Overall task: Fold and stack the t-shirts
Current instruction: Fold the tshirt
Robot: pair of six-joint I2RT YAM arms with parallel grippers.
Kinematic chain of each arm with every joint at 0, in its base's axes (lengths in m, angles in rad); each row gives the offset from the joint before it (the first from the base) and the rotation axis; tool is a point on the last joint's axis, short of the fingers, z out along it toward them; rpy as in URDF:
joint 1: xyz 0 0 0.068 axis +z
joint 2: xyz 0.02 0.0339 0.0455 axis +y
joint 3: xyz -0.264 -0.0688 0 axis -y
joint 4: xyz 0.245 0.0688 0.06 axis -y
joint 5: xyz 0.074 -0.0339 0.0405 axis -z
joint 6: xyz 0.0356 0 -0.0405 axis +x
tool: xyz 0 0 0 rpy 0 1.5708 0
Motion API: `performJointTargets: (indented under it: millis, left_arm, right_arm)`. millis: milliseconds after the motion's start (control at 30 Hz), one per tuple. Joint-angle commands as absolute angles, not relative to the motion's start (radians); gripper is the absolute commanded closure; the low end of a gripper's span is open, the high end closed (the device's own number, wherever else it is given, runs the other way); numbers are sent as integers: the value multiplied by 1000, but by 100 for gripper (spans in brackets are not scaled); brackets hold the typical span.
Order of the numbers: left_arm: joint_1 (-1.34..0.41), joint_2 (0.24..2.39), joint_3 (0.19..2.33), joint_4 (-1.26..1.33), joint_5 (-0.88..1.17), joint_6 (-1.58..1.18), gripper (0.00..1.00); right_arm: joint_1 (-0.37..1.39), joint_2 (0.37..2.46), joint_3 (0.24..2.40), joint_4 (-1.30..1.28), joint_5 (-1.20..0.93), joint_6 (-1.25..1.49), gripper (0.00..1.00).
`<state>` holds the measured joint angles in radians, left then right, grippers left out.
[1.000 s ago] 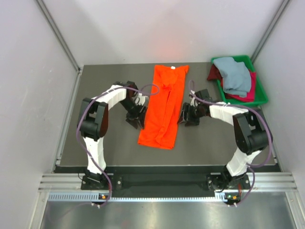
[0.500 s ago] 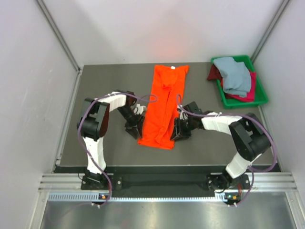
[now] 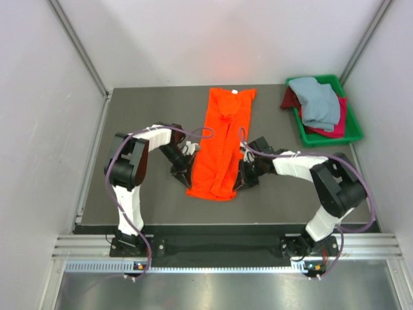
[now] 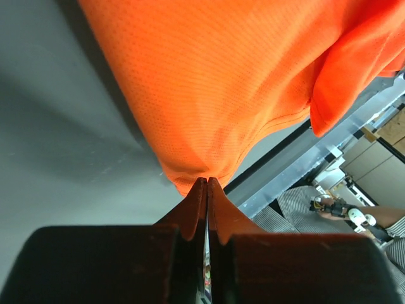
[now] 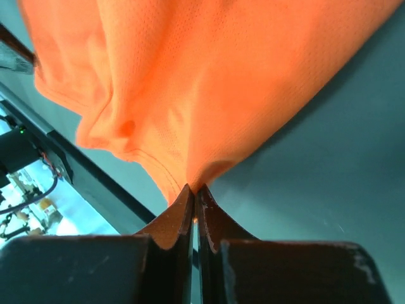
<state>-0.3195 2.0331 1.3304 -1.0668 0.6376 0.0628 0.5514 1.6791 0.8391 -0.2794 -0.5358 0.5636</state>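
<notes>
"Down the middle of the table [image 3: 148, 110], what's lying there?"

"An orange shirt [image 3: 222, 139], folded lengthwise into a long narrow strip. Its collar end sits close to the table's far edge, and its hem end points toward the arm bases."

"And the arms?"

"Each one is at a near corner of the strip. The left end effector [image 3: 184, 175] has its fingers pressed together on the near-left corner of the hem. In the wrist view the cloth's edge is nipped right at the fingertips. The right end effector [image 3: 240, 182] is pinching the near-right corner the same way, and the hem bunches into a small pucker where it is held."

"Are those corners off the surface?"

"Hard to say from above. The wrist views suggest the cloth rises a little at each grip, but I can't be sure."

"How much room is there around it?"

"To the left of the shirt there is bare table out to the left edge. A narrower band runs between the hem and the near edge. On the right, an open stretch separates the shirt from a green tray [image 3: 353, 132] in the far right corner."

"What's in the tray?"

"A grey-blue shirt [image 3: 319, 100] is heaped on top of dark red shirts [image 3: 335, 126]. One red fold spills over the tray's left rim."
</notes>
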Motion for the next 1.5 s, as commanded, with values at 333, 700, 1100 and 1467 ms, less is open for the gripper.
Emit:
performJointTargets:
  millis: [333,700,1100,1467]
  left_arm:
    - [-425,1951,1328,-1060,640,64,54]
    - [-469,2048,1334,-1019,649,43,50]
    - [-522,2114,1411,-1043,684,61,100]
    - [-523,1939,1427,-1112,687,121,100]
  right_arm:
    - [425,1457,789,-396,-486,445,100]
    - [399,1433,738,-365,-483,442,100]
    - [371,1417,736,-359,-472,425,100]
    - [348,1319,787,-414,-469,408,100]
